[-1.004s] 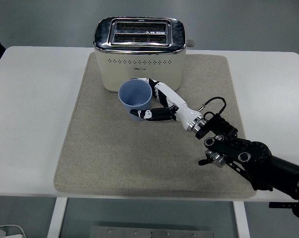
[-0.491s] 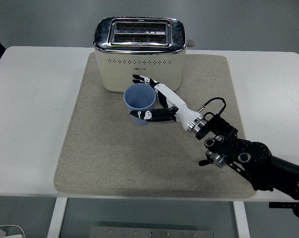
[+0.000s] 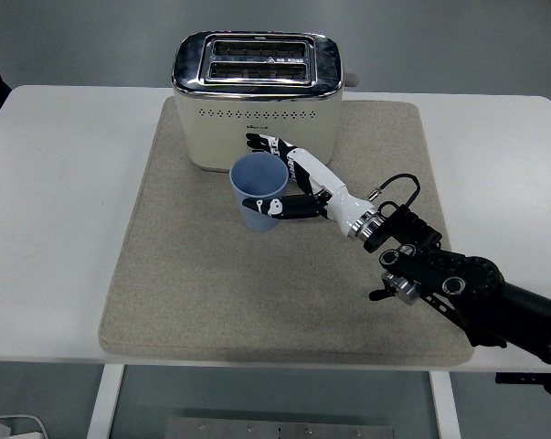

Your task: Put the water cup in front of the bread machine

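**Cup standing before the toaster, right hand around it**

The right hand's fingers arc behind the blue water cup, between the cup and the bread machine, while the thumb lies across the cup's near side. They look loosened, not clamped, though I cannot tell for certain whether the pads touch the wall. The right hand reaches in from the toaster's front right, its white wrist joined to a black forearm with a loop of cable. The left arm is not in view.

The cup stands upright on the mat, just in front of the toaster's front face and a little right of its middle. By my reading the placing is nearly done and only the release and pull-back remain.

The risk lies in that pull-back: the far fingers sit in the narrow space between cup and toaster, so a sideways drag could hook the rim and tip or slide the light cup. The thumb could likewise catch it.

The cup is smooth, tapered, open-topped plastic, apparently empty. The toaster is a rounded cream box with a polished chrome top and two slots. The mat is coarse beige fabric, on a smooth white table.
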Motion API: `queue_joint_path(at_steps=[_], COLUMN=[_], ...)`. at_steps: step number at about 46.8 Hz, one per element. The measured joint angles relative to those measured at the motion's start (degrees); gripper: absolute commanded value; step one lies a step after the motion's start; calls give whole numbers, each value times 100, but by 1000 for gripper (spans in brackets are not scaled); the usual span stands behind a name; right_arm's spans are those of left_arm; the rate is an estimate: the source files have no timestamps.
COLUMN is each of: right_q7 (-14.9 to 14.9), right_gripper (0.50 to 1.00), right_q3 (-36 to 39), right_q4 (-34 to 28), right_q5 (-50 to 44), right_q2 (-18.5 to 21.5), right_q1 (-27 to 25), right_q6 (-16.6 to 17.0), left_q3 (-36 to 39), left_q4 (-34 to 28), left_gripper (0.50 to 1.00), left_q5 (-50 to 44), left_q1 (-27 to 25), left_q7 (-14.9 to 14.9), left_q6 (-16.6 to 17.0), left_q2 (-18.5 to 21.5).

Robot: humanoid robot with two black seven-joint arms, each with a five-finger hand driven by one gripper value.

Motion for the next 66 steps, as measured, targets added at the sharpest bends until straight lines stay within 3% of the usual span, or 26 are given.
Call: queue_joint_path(at_steps=[18,31,46,58,66], right_q7=[0,0,0,0,0], right_gripper=[913,913,913,913,913], right_q3=[38,79,87,94,217], right_q4=[74,156,950,964,912], right_q5=[4,5,4,5,72], right_q2=[-122,-582,-1201,-1689,-2144], right_q1=[82,74,21,-4,-191], right_q6=[115,290,303,344,550], left_q3=[0,0,0,0,0], left_q4=[1,1,0,1,1], left_gripper=[1000,1000,1000,1000,1000], left_q5=[0,-2,-2,-2,-3], left_q1=[0,0,0,0,0], left_q7=[5,1,5,4,4], left_q6=[0,0,0,0,0], left_q2=[0,0,0,0,0])
